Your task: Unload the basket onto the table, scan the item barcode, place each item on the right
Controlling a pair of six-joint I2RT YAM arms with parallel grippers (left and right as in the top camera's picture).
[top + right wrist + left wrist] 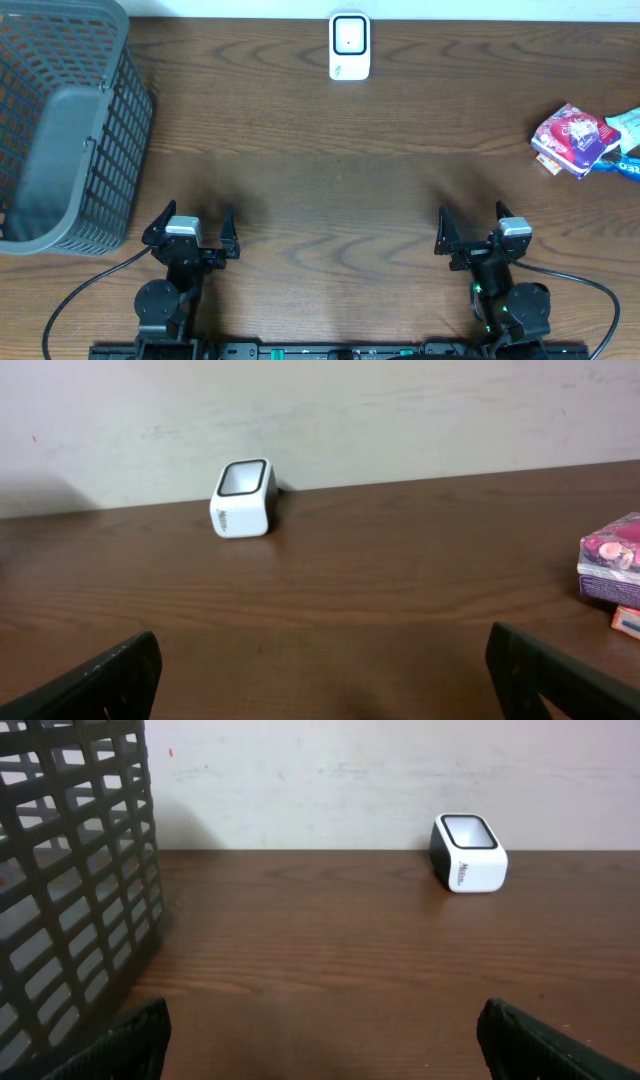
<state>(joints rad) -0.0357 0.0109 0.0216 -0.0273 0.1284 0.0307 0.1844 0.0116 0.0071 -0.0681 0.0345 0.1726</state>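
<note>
Pink packet (572, 138) far right, left claw (195, 222) and right claw (472, 220) both wide open, empty, raised at near edge

One basket (125, 150), one scanner (349, 45), two arms (165, 295) (512, 300), at least two packets (573, 138).

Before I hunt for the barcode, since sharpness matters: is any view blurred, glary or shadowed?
Overhead: even light, barcode scanner crisp, snack packets cut off at the right edge. Left wrist: mesh basket throws a soft shadow on the wall; own fingertips dark, blurry. Right wrist: packets cropped too, slightly soft.
</note>
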